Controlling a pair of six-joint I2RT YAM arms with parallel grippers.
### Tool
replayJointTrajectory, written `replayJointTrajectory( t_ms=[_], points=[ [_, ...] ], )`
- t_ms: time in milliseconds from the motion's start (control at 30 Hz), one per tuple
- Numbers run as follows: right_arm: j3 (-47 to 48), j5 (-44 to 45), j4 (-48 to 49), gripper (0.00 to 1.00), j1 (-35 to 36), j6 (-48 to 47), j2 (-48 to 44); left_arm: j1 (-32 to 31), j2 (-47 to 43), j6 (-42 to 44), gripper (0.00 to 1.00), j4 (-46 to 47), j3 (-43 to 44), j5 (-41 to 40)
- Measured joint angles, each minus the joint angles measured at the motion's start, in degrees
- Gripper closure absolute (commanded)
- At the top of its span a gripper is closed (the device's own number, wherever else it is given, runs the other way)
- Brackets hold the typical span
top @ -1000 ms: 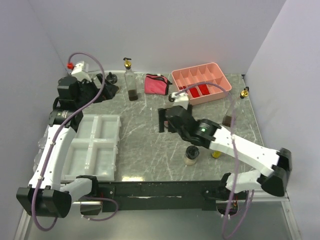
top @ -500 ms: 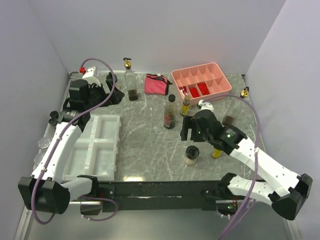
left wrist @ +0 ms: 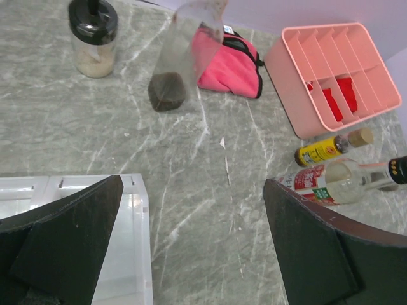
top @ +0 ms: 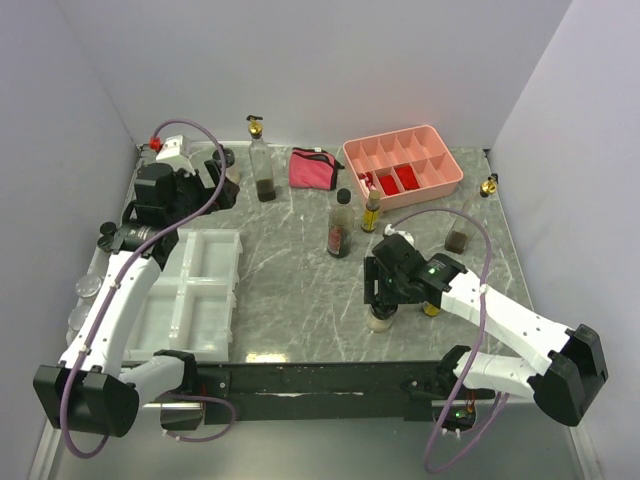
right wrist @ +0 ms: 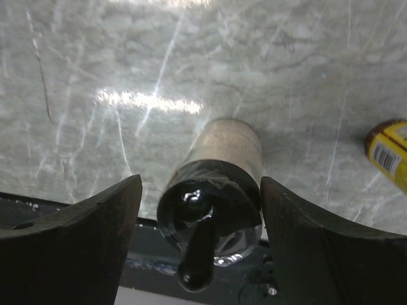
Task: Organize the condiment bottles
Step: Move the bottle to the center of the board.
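Inside spread right claw (right wrist: 200, 185), black-lidded jar (right wrist: 227, 145), half-hidden in overhead view

The left hand (left wrist: 192, 190) hangs wide open over the marbled surface (left wrist: 210, 241), with a white tray (left wrist: 130, 254) beneath one finger. Ahead stand a black-lidded jar (left wrist: 93, 38), a tall bottle (left wrist: 175, 70) holding dark liquid, a pink pouch (left wrist: 227, 60) and a pink tray (left wrist: 286, 76). A yellow bottle (left wrist: 327, 148) and a clear labelled bottle (left wrist: 337, 181) are near that tray.
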Motion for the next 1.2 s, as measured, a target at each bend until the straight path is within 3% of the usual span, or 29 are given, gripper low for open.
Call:
replayJointTrajectory(
  t_ms=[100,233,533,700,800,1033,1200],
  points=[
    [-0.26,-0.11,-0.83,0.29,0.02,0.39,-0.04,0.00,-0.35,0.02,0.01,-0.04,-0.02,-1.46],
    [-0.48,-0.07,-1.07,0.50,0.66,0.79,-0.28,-0.02,-0.52,0.39,0.01,-1.40,-0.02,-3.08],
    [-0.15,1.95,0.68,0.53,10.19,3.61,1.03,-0.02,-3.82,0.39,0.01,-4.81,-0.17,-4.24],
    [3.13,2.60,4.15,0.53,13.11,4.87,6.78,-0.04,-7.61,0.39,0.00,-6.84,-1.38,-4.39],
    [7.02,2.67,6.58,0.44,13.70,4.87,12.17,-0.04,-8.81,0.31,0.01,-8.68,-1.73,-4.39],
    [13.07,2.71,10.16,0.13,13.99,4.02,18.75,-0.04,-9.09,-0.39,0.01,-14.49,-0.24,-4.15],
    [17.73,3.50,10.29,0.01,13.99,2.36,18.88,-0.04,-8.94,-0.87,0.01,-15.41,0.57,-2.27]
  ],
)
